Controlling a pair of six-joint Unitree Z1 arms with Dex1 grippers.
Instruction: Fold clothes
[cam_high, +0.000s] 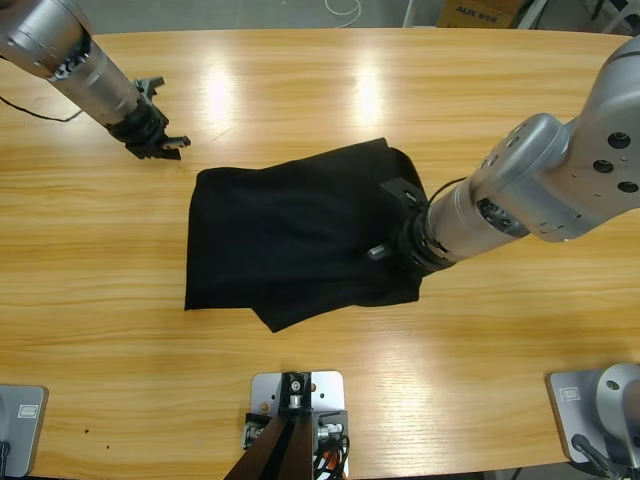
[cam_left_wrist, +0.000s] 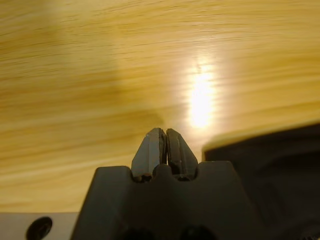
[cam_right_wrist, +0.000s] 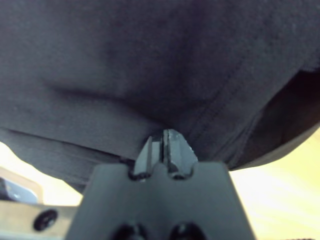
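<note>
Fabric of the soft black shirt (cam_high: 290, 235) sits clamped in your right tool (cam_right_wrist: 166, 136) for folding across the wooden desk (cam_high: 320, 90), while your left tool (cam_left_wrist: 163, 134) waits together, empty.

A robotics lab, by its long wooden table (cam_high: 320, 80) and cardboard box (cam_high: 480, 12) behind.

The left gripper (cam_left_wrist: 165, 131) hangs over the bare wooden table (cam_left_wrist: 90, 75), its jaws pressed together on nothing. The black shirt (cam_left_wrist: 270, 165) lies beside it
</note>
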